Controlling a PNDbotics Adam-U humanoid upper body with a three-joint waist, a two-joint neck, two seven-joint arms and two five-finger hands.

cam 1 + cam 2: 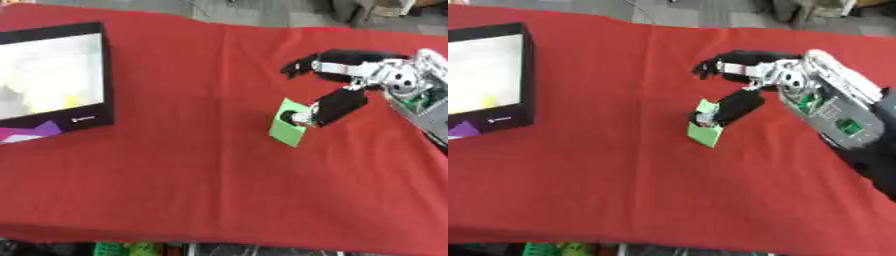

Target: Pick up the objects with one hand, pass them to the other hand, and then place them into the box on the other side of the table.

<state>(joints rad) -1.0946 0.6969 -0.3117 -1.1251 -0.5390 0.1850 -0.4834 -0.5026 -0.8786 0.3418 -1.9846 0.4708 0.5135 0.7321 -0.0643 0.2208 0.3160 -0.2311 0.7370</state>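
The green block (288,126) sits on the red table (192,165), right of the middle, lying flat and turned at an angle, below the right hand (737,102), whose thumb hovers above the block without touching it. The rest of that hand's fingers (724,65) arch up and away toward the far side, spread and apart from the block, so the hand is wide and not touching the block; nothing is curled round it yet. I judge this to be the start of the pick-up: the thumb is held above the block so the other fingers can come down on its far face. The arm comes in from the right edge, its silver wrist and exposed green boards lying along the table's right side, which suits a reach to a thing on that half. The box (54,80), black-rimmed with a pale inside, stands well apart on the table's left, so the block would have to be handed over to get there. The left hand shows in neither view.
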